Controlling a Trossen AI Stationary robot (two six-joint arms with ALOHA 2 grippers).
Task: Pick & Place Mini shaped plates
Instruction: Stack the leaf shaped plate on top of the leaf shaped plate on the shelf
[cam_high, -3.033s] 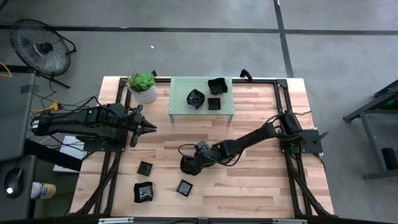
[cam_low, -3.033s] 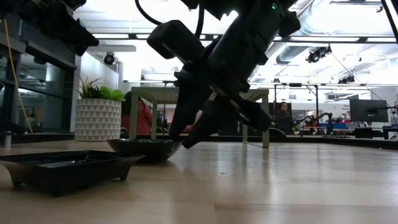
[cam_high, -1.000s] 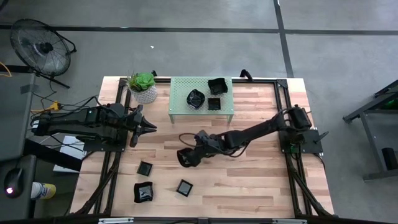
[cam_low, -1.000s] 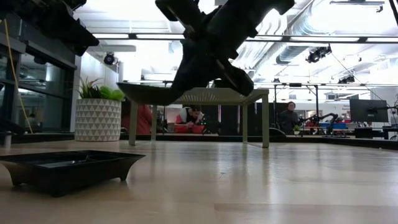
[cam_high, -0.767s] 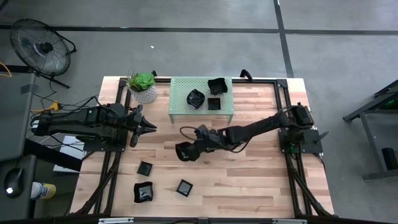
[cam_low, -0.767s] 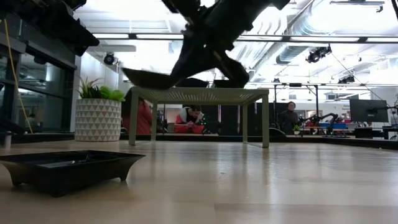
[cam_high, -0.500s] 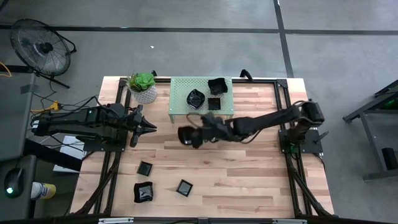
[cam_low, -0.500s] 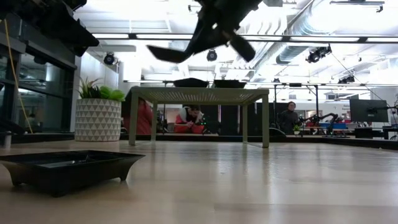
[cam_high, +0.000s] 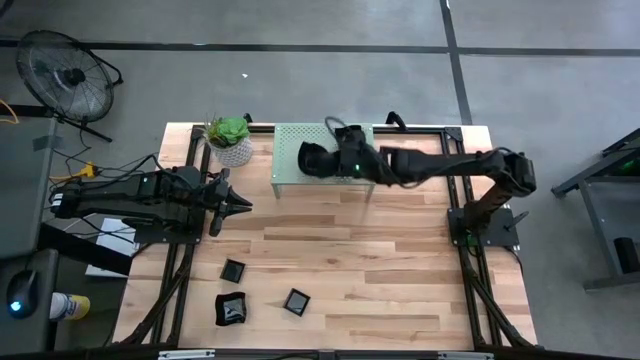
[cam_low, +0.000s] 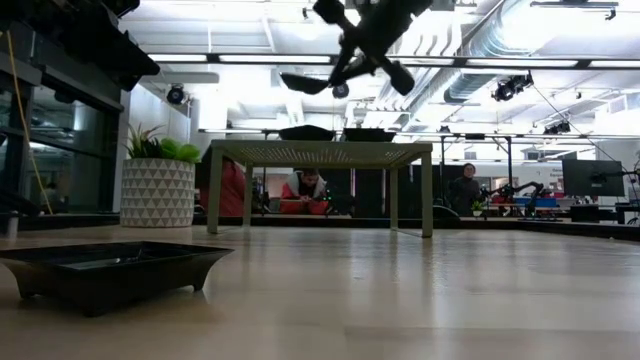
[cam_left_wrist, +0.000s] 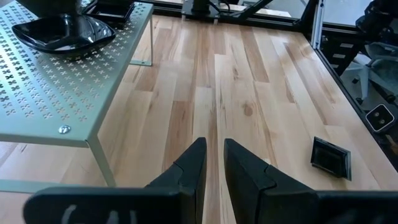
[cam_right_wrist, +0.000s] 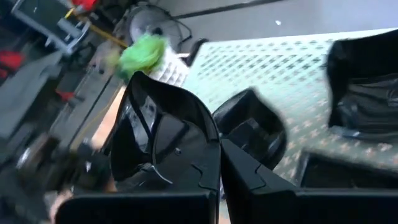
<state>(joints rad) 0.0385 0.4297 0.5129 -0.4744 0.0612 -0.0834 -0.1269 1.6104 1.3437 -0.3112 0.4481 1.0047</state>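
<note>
Plate (cam_high: 313, 158) has travelled from mid-desk up over the green rack (cam_high: 290, 172) at the far edge, right gripper (cam_high: 327, 160) clamped on its rim. We judge release next. Left gripper (cam_high: 243, 205) waits, nearly shut, empty.

Blurred plant (cam_right_wrist: 142, 52) in right wrist view
</note>
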